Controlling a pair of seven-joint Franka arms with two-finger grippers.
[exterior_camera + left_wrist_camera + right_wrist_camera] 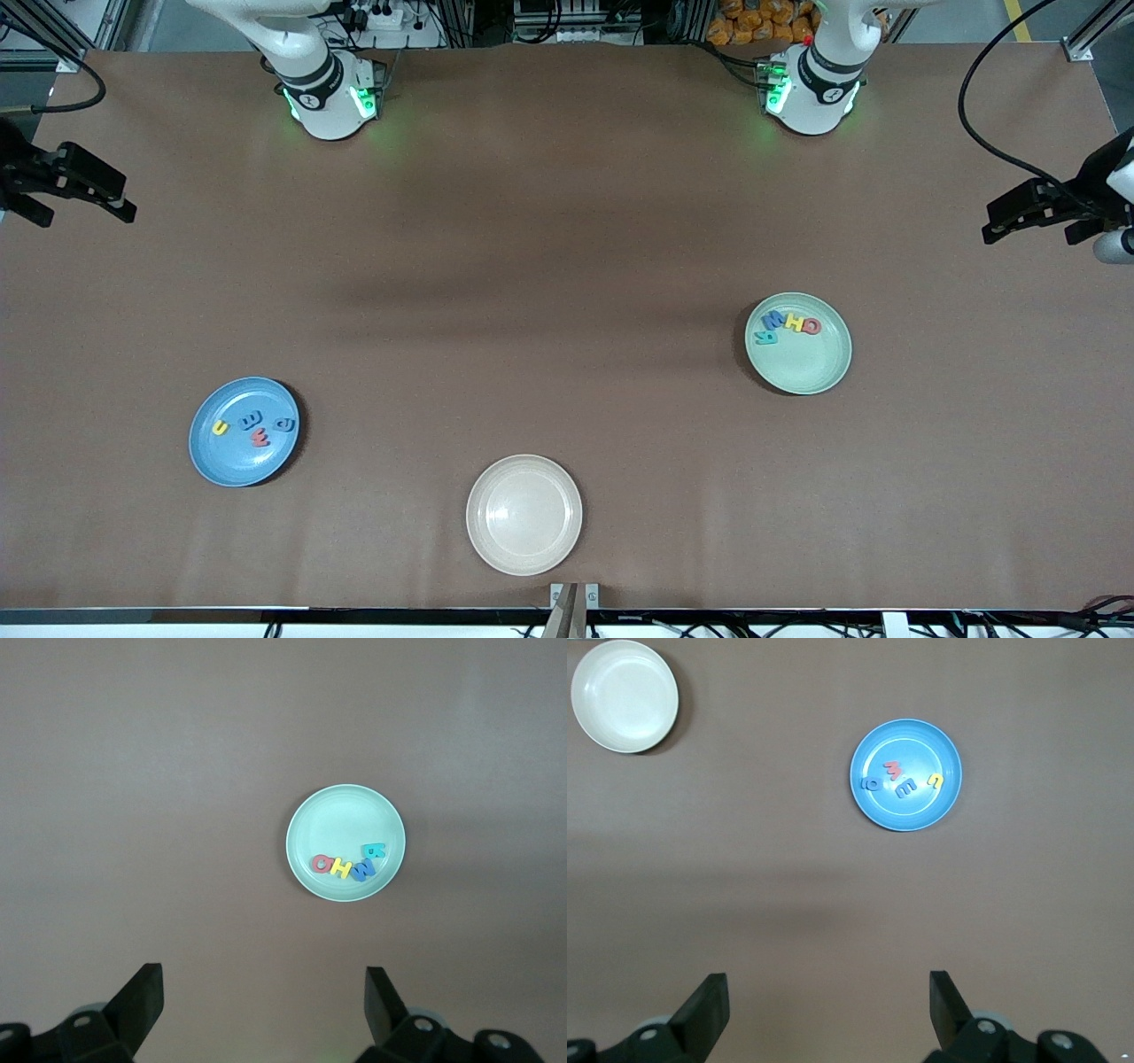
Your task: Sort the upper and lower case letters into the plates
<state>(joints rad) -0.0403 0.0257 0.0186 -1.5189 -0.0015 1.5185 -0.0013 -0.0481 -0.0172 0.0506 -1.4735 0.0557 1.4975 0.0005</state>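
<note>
Both arms are parked high at the table ends, nothing in hand. Left gripper (1019,217) hangs over the left arm's end of the table, fingers (142,1001) spread wide and empty. Right gripper (84,190) is over the right arm's end, fingers (704,1010) likewise apart and empty.

Letters all sit in plates. The pale green plate (811,368) holds four capitals (788,326) in a curved row hugging its rim on the side toward the bases: teal R, blue M, yellow H, red O. The blue plate (232,461) holds four lowercase letters (253,425), loosely scattered.

The cream plate (524,515), nearest the front camera, is bare.

Key relation: each plate lies well apart from its own arm's gripper, and no letter is left on the table. Looks sorted; I'd guess no pick remains.
</note>
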